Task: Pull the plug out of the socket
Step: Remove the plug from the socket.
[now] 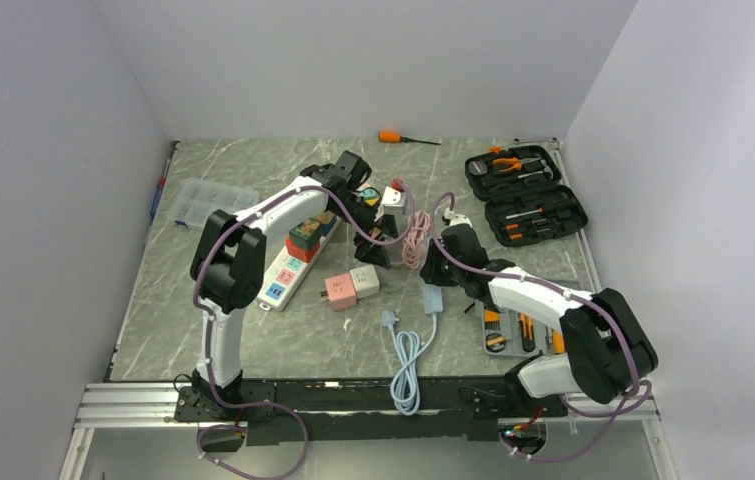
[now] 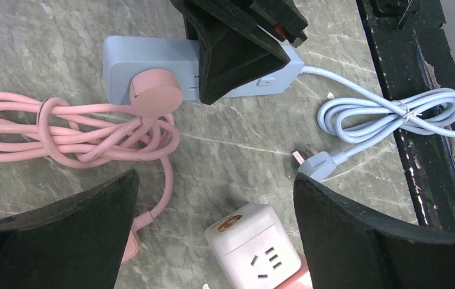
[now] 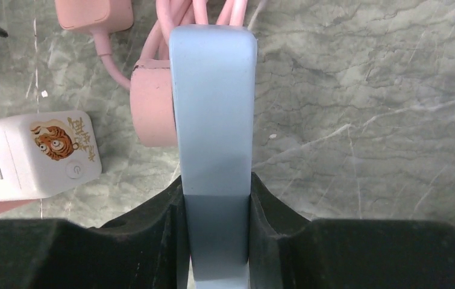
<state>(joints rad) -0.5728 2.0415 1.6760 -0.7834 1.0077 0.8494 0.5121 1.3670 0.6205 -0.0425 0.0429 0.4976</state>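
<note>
Right gripper (image 3: 215,201): fills the bottom of the right wrist view, its two black fingers clamped on the broad faces of the blue socket strip (image 3: 213,108), which runs edge-on up the middle of the frame.
Left gripper (image 2: 216,180): fingers spread wide at the lower left and lower right of the left wrist view, with nothing gripped between them; it hangs over the table clear of the plug.
Pink plug (image 2: 155,91): round and seated flat on the strip's face, upper left of centre in the left wrist view. In the right wrist view it juts from the strip's left side with no gap showing. Judged not yet pulled.
Pink cord (image 2: 62,129): banded coil at the left of the frame, its loops lying against the plug.
Neighbours: white cube adapter (image 2: 252,247) at bottom centre, between the open fingers; blue cord (image 2: 393,111) coiled at the right.
Step in hand: the strip looks braced, and the plug has yet to be grasped.
Risk, wrong grasp: closing low could catch cord loops instead of the plug body, so the pull strains the cord or slips.
Risk, twist: the bracing hold sits beside the plug, not behind it, so a hard pull could lever the strip out of that clamp.
Risk, collision: the cube adapter lies close enough for the fingers to shove it.
</note>
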